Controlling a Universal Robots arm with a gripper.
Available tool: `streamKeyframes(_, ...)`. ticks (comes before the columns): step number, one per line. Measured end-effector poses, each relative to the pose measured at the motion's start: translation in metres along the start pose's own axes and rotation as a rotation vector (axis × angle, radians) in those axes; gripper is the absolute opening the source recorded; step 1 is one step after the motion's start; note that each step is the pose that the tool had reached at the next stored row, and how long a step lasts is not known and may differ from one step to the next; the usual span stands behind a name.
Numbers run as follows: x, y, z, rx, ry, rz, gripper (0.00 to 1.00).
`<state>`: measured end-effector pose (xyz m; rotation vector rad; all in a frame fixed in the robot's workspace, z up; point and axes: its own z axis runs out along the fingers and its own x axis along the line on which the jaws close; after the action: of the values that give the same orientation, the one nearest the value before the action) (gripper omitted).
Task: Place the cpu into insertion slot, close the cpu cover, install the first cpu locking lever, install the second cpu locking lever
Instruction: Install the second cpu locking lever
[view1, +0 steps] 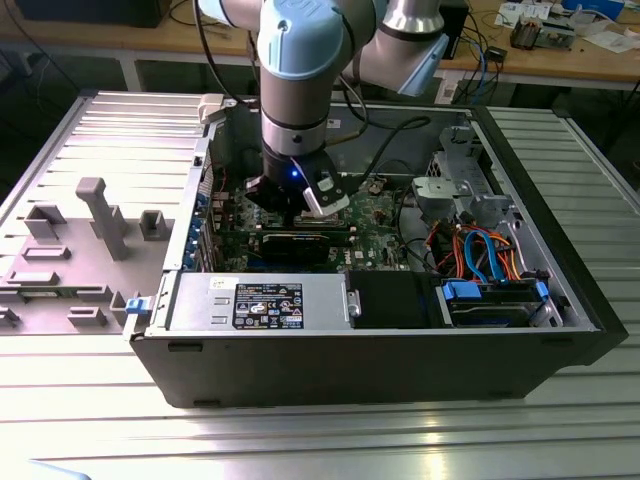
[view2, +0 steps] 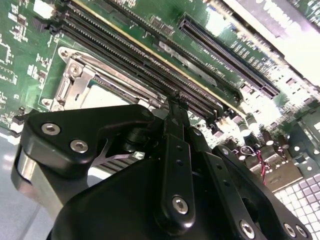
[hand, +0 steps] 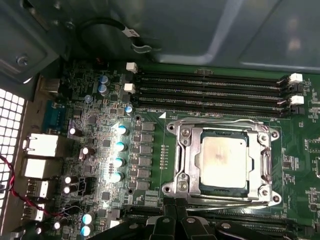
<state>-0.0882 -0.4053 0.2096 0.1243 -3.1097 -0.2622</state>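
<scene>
In the first wrist view the cpu (hand: 223, 161) is already lying in the insertion slot (hand: 187, 172) on the green board, the cpu cover (hand: 260, 159) sitting down around it. The gripper (hand: 172, 220) is hovering at the socket's edge nearest the graphics card (view1: 295, 243); its fingers are closed. A misjudged descent risks scraping the memory slots (hand: 210, 92) or missing a locking lever.

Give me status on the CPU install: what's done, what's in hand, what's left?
Done: the cpu sits in the slot, and the cover looks flat over it. In hand: nothing visibly held; the gripper hangs at the slot's edge, beside a lever. Left: I can't confirm from these views that either lever is latched.
</scene>
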Motion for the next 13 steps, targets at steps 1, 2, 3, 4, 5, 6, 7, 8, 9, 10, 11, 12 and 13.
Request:
streamKeyframes(1,0.0001,-0.0001,0.0005,-0.0093,-0.0006,-0.001,0.11)
streamKeyframes(2,0.0004,-0.0001,0.001,-0.016,-0.0012,-0.001,0.11)
streamKeyframes(3,0.0006,-0.0001,0.0014,-0.0166,-0.0013,-0.001,0.11)
streamKeyframes(4,0.0009,-0.0003,0.0019,-0.0166,-0.0012,-0.001,0.11)
streamKeyframes(5,0.0011,-0.0004,0.0024,-0.0166,-0.0011,-0.001,0.11)
streamKeyframes(6,0.0013,-0.0005,0.0029,-0.0165,-0.0011,-0.001,0.11)
streamKeyframes(7,0.0014,-0.0006,0.0034,-0.0164,-0.0011,-0.001,0.11)
streamKeyframes(8,0.0016,-0.0006,0.0041,-0.0166,-0.0011,-0.001,0.11)
streamKeyframes(9,0.002,-0.0009,0.0056,-0.0178,-0.0011,-0.001,0.11)
streamKeyframes(10,0.0023,-0.0012,0.0065,-0.02,-0.001,-0.002,0.11)
streamKeyframes(11,0.0026,-0.0012,0.0069,-0.0246,-0.0012,-0.002,0.11)
streamKeyframes(12,0.0028,-0.0012,0.0071,-0.0294,-0.0018,-0.002,0.11)
streamKeyframes(13,0.0031,-0.0011,0.0074,-0.0388,-0.0028,-0.002,0.11)
